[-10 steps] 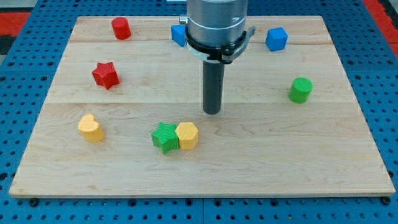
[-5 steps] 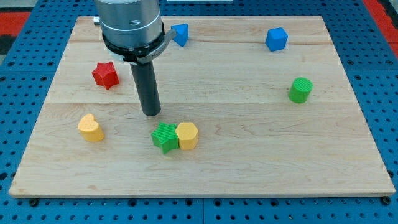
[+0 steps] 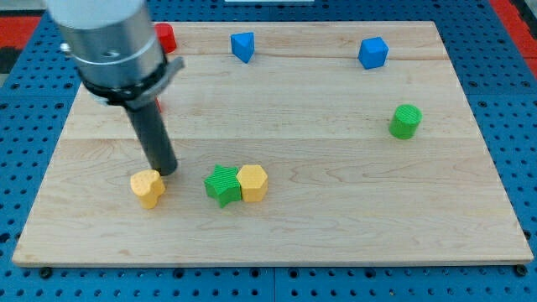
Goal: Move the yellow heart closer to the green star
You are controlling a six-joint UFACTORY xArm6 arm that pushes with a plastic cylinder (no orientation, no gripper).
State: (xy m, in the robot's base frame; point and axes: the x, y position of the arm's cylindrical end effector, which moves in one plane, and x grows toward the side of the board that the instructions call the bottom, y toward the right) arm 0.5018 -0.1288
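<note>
Item: my tip (image 3: 165,170), a bare rod without fingers, touching or just beside the yellow heart (image 3: 148,187) at its 1 o'clock. Yellow heart: lower-left board, near the green star (image 3: 221,184), at its 9 o'clock. Yellow hexagonal block (image 3: 252,182): touching star's 3 o'clock side.

Your arm comes down from the view's top left, its wide grey metal housing (image 3: 109,42) filling that corner and cut off by the upper edge. A dark collar rings the bottom of the housing, with a small tab jutting out toward the view's right. Below the collar the straight dark rod (image 3: 152,134) leans slightly, running down and toward the view's right. Your tip (image 3: 166,169) sits low at the board's surface, in the left half of the view.
</note>
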